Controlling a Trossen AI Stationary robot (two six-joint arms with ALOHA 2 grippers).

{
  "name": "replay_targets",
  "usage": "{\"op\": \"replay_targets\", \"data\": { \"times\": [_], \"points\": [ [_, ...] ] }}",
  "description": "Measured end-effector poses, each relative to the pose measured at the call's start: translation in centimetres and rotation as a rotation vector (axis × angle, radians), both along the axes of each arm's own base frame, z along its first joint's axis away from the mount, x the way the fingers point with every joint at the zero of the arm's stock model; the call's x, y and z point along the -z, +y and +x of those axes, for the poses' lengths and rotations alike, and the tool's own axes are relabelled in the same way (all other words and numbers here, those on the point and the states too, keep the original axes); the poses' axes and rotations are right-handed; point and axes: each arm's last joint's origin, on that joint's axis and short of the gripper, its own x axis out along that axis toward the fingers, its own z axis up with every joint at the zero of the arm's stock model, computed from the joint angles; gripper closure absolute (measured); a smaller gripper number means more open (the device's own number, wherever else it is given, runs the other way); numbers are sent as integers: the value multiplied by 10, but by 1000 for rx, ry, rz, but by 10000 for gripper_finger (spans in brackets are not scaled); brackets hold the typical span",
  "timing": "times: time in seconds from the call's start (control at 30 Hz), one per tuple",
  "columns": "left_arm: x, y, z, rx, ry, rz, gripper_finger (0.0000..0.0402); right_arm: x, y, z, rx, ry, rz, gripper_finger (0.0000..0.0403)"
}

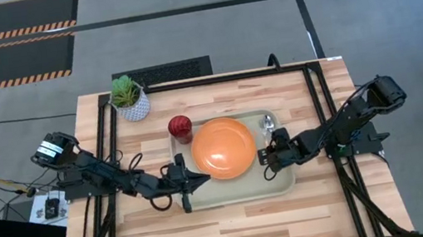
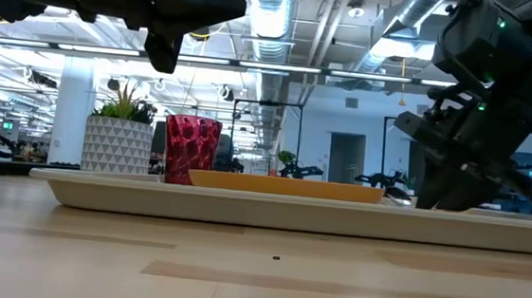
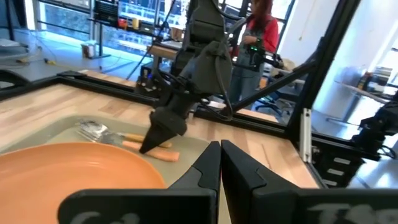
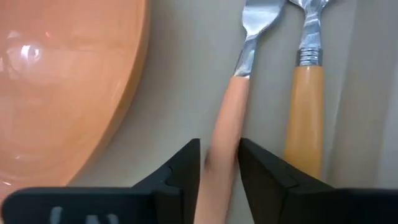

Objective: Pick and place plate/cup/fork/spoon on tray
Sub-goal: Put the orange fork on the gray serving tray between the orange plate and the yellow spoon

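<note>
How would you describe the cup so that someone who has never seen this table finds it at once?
Find the pale rectangular tray in the middle of the wooden table. On it lies a large orange plate; the cup stands at the tray's far left corner, beside the plate. It is small, round and dark red, unlike the white patterned plant pot farther back.

Round orange plastic plate (image 1: 223,146) sits mid-frame on the beige tray (image 1: 239,192), dark red cup (image 1: 180,127) left, orange-handled fork (image 4: 233,112) and spoon (image 4: 306,118) right.
</note>
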Motion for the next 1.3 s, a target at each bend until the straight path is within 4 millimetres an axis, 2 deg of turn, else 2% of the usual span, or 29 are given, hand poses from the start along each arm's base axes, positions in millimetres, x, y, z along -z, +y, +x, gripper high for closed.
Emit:
{"op": "replay_targets", "data": {
  "times": [0.27, 0.43, 0.6, 0.77, 0.93, 1.07, 1.13, 1.3],
  "points": [
    [0, 0, 1, 31, 0, -19, 401, -2, -3, 0, -22, 48, -27, 236],
    [0, 0, 1, 31, 3, -18, 401, -12, -11, 9, -38, 75, -54, 234],
    [0, 0, 1, 31, 3, -18, 401, -15, -21, 13, -37, 93, -71, 263],
    [1, 0, 1, 31, 4, -18, 401, -15, -23, 14, -45, 98, -78, 298],
    [1, 0, 1, 31, 4, -18, 401, -15, -23, 14, -56, 100, -78, 307],
    [1, 0, 1, 31, 6, -17, 401, -18, -23, 13, -140, 167, -103, 310],
    [1, 0, 1, 30, 9, -15, 401, -28, -20, 11, -190, 217, -115, 316],
    [2, 0, 0, 29, 17, -12, 401, -38, -15, 16, -346, 272, -140, 350]
  ]
}}
